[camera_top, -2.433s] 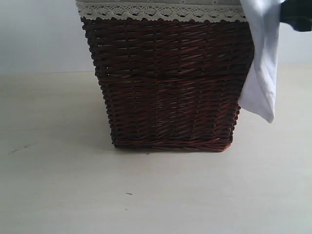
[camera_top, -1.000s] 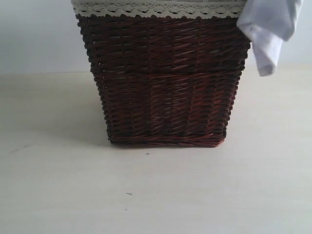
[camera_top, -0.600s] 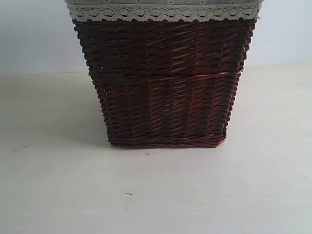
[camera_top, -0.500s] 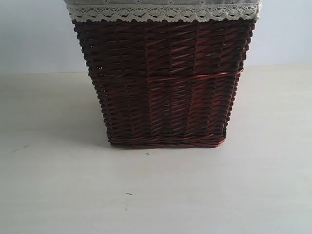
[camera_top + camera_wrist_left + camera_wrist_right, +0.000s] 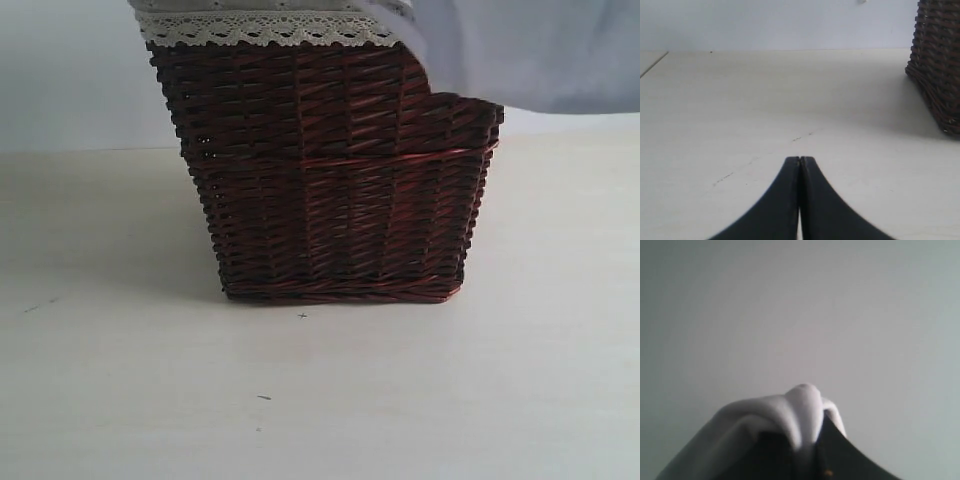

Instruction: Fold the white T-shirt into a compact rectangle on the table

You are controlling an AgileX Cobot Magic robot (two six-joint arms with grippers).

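Observation:
A fold of the white T-shirt [image 5: 520, 50] hangs into the top right of the exterior view and covers the upper right corner of the basket; no lettering shows. In the right wrist view my right gripper [image 5: 807, 445] is shut on a bunched ridge of the white T-shirt [image 5: 795, 412], held up against a plain pale wall. My left gripper [image 5: 800, 159] is shut with nothing in it, low over the table [image 5: 740, 100], to the left of the basket. Neither arm shows in the exterior view.
A dark wicker basket [image 5: 330, 180] with a grey lace-trimmed liner [image 5: 260, 30] stands mid-table [image 5: 300, 400]. Its lower corner [image 5: 940, 65] shows in the left wrist view. Bare beige surface with small dark specks lies in front and to both sides.
The shirt rose out of the exterior view about half a second ago. White cloth now hangs back in over the basket's upper right corner. The left gripper is still.

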